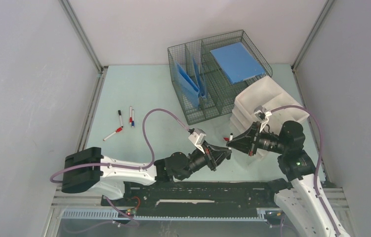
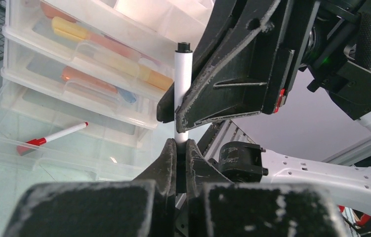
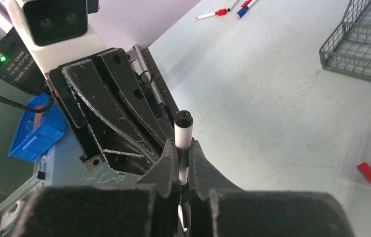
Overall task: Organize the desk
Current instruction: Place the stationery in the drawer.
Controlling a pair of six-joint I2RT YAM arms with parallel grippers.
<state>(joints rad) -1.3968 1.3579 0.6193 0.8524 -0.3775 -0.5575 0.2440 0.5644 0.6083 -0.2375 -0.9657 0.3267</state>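
I had the left gripper [image 2: 177, 150] and right gripper [image 3: 183, 153] both clamped on the marker [image 2: 182, 74], nose to nose above the desk [image 1: 139, 89]. It stood crosswise to both, the right gripping nearer its black end.

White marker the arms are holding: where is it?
Top view, right of centre: white marker held between left gripper and right gripper, just left of the clear drawers.
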